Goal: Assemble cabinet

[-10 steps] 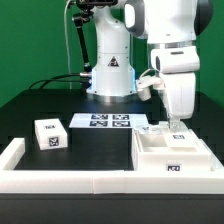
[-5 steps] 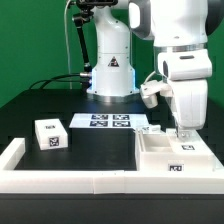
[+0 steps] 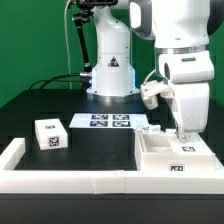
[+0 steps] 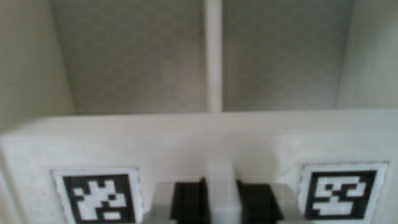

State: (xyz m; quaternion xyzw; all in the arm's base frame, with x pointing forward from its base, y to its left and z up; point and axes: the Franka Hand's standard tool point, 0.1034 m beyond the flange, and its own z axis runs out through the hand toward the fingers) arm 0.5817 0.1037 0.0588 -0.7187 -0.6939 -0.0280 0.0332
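The cabinet body [image 3: 165, 160], a white open box with tags, lies at the front on the exterior view's right. My gripper [image 3: 183, 133] reaches straight down onto a tagged panel on it. In the wrist view the two black fingers [image 4: 180, 203] stand close on either side of a thin white handle [image 4: 215, 120] of the panel [image 4: 125, 145], so the gripper [image 4: 217, 200] is shut on it. Two tags [image 4: 98, 198] sit either side of the fingers. A smaller white tagged block [image 3: 50, 134] lies apart on the exterior view's left.
The marker board [image 3: 108, 121] lies flat in front of the robot base [image 3: 110, 70]. A low white rim [image 3: 60, 181] edges the black table along the front and the left. A black cable [image 3: 55, 84] runs at the back left.
My gripper and the panel it holds have shifted together a little toward the exterior view's right. In the last half second they hardly moved. The small block stayed put.
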